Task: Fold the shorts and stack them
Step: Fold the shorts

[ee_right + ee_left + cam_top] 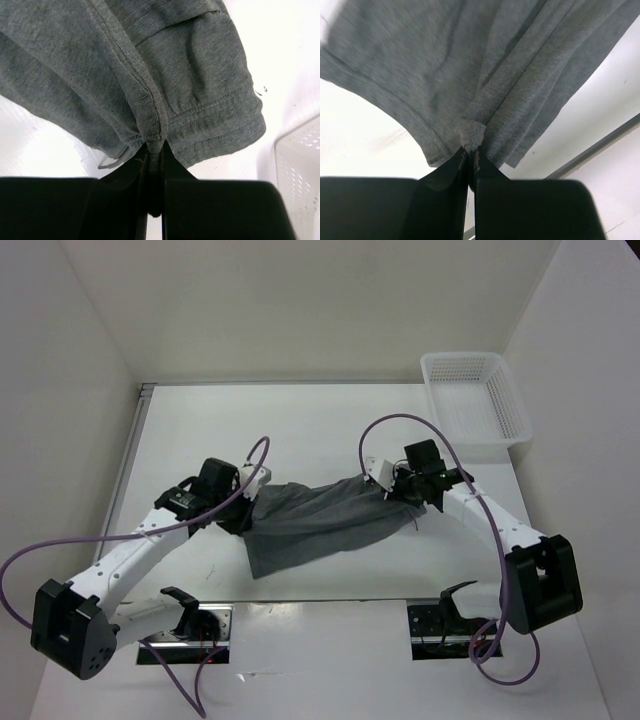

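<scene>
The grey shorts (310,522) hang stretched between my two grippers above the middle of the white table, their lower part trailing down toward the near side. My left gripper (247,502) is shut on the cloth's left end; in the left wrist view the jaws (471,150) pinch a bunched hem of the shorts (470,65). My right gripper (390,485) is shut on the right end; in the right wrist view the jaws (155,145) clamp a seam at the waistband of the shorts (150,65).
A white plastic mesh basket (476,398) stands at the far right corner of the table and shows in the right wrist view (300,175). White walls enclose the table (300,420) on three sides. Purple cables loop over both arms.
</scene>
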Action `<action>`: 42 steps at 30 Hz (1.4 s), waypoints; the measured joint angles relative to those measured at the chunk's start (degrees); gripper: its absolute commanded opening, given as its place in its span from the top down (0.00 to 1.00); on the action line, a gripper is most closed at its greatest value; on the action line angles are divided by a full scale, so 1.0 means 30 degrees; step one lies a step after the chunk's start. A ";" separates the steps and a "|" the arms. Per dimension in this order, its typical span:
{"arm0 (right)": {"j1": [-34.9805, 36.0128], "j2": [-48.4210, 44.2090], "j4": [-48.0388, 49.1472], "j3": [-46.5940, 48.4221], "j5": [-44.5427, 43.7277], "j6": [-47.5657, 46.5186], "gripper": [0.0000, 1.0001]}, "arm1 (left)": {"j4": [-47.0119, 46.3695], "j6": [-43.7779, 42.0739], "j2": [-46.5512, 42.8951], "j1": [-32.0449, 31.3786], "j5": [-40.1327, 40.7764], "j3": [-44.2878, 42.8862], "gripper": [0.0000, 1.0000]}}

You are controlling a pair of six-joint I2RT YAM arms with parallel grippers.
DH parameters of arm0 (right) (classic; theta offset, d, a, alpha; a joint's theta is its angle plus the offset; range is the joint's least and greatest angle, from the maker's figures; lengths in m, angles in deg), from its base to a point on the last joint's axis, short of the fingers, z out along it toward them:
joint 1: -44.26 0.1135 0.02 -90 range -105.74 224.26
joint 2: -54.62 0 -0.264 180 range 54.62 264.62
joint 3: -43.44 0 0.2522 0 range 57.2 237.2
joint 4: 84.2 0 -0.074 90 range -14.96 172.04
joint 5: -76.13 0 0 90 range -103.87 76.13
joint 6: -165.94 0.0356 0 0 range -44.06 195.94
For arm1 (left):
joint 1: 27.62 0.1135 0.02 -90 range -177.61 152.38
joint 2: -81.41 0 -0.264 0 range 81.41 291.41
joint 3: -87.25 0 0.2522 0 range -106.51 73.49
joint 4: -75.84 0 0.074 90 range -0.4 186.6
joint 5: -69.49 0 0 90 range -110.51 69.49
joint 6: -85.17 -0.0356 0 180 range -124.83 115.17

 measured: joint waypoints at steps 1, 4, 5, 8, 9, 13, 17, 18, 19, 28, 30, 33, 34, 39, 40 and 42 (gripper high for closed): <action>0.0000 -0.0073 -0.0073 0.0022 0.0000 -0.0051 1.00 | 0.0124 0.0000 0.0000 0.0000 -0.0015 -0.0379 0.91; 0.0000 -0.0182 -0.0707 0.0408 0.0000 -0.0488 1.00 | 0.0510 0.0000 0.0036 0.0000 -0.0138 -0.2040 0.91; 0.0000 -0.0255 -0.0896 0.0539 0.0000 -0.0729 1.00 | 0.0554 0.0000 0.0044 0.0000 -0.0328 -0.2608 0.91; -0.0007 -0.0612 -0.1596 0.0867 -0.0015 -0.1566 1.00 | 0.0641 0.0000 0.0036 0.0007 -0.1260 -0.3563 0.87; -0.0007 -0.0758 -0.1778 0.0882 -0.0044 -0.1872 1.00 | 0.0721 -0.0007 0.0036 0.0007 -0.1654 -0.3606 0.87; -0.0015 -0.1115 -0.2783 0.0889 -0.0168 -0.2878 1.00 | 0.1443 0.0000 0.0007 0.0007 -0.3198 -0.2892 0.84; -0.0044 -0.1217 -0.3344 0.0816 -0.0466 -0.3614 1.00 | 0.1916 -0.0007 0.0007 0.0000 -0.4109 -0.2229 0.78; -0.0044 -0.1260 -0.3366 0.0736 -0.0597 -0.3832 1.00 | 0.1938 -0.0007 0.0000 -0.0066 -0.4233 -0.1989 0.76; -0.0044 -0.1304 -0.3439 0.0641 -0.0714 -0.4014 1.00 | 0.1989 0.0015 -0.0007 -0.0131 -0.4306 -0.1632 0.69; -0.0095 -0.1406 -0.4131 0.0000 -0.1617 -0.4998 0.62 | 0.3475 -0.0007 -0.0277 -0.0219 -0.4656 -0.0423 0.23; -0.0117 -0.1428 -0.4605 0.0299 -0.1377 -0.4969 0.62 | 0.3388 0.0000 -0.0488 -0.0226 -0.4175 -0.0248 0.21; -0.0131 -0.1428 -0.5967 0.2069 -0.0437 -0.4641 0.55 | 0.2375 -0.0007 -0.0641 -0.0138 -0.2565 0.0029 0.17; -0.0153 -0.1435 -0.6273 0.3016 0.0022 -0.4466 0.55 | 0.1843 -0.0015 -0.0590 -0.0036 -0.2033 0.0051 0.16; -0.0160 -0.1727 -0.6470 0.6550 0.2251 -0.3759 0.54 | -0.1450 0.0000 0.1217 0.0780 0.0998 0.0007 0.15; -0.0160 -0.1800 -0.6309 0.6557 0.2594 -0.3395 0.54 | -0.1989 -0.0007 0.1763 0.0838 0.1552 0.0007 0.15; -0.0160 -0.1814 -0.5370 0.6076 0.3147 -0.2463 0.54 | -0.2973 -0.0007 0.2892 0.0838 0.2382 0.0051 0.13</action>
